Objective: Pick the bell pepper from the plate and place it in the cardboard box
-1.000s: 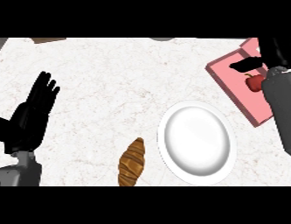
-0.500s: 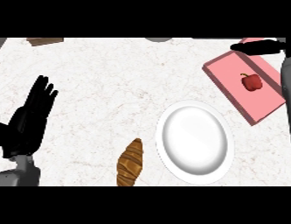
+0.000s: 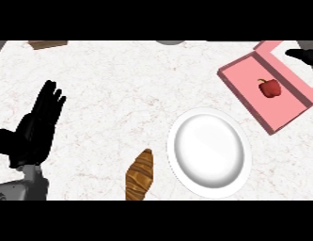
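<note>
The red bell pepper lies inside the pink cardboard box at the upper right, with nothing touching it. The white plate below the box holds nothing. My right hand shows at the right edge above the box, up and to the right of the pepper, with straight fingers and nothing in it. My left hand rests open at the left, fingers up, far from the plate and the box.
A croissant lies on the counter just left of the plate. A brown object and a grey one sit at the counter's far edge. The counter's edge runs along the upper left corner.
My right hand has let go of the pepper in the box and drawn back up and to the right. The pepper now lies uncovered. The left hand has barely moved.
</note>
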Motion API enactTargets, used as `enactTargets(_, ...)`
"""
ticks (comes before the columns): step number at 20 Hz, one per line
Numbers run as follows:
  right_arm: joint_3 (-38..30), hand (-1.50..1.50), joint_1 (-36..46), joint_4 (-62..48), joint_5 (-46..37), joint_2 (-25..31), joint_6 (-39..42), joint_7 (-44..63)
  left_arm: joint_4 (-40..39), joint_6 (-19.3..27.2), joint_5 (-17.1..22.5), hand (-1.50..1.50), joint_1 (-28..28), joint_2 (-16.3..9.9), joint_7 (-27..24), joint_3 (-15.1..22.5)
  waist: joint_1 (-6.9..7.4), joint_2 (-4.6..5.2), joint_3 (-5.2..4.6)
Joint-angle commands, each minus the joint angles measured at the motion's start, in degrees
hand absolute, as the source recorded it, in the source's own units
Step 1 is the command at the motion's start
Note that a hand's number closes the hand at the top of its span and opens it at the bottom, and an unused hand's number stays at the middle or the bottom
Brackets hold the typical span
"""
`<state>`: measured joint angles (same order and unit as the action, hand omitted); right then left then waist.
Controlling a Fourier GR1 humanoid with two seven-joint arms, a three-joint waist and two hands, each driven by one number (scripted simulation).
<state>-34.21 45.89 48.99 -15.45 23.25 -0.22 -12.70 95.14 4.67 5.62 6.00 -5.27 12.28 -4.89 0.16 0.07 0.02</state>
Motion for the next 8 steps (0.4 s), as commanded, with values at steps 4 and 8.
enactTargets(4, -2.2, -1.50, -3.2, -2.0, 6.9, 5.2, 3.1, -4.2, -3.6, -1.2, 0.4, 0.00, 0.6, -0.7, -3.4, -1.6, -0.01, 0.01, -0.02)
enactTargets(8, -2.9, -1.50, -4.8, -6.7, 8.4, 9.5, 5.0, -7.6, -0.1, -1.2, 1.7, 0.00, 0.8, -1.1, 0.3, -1.9, 0.19, 0.02, 0.00)
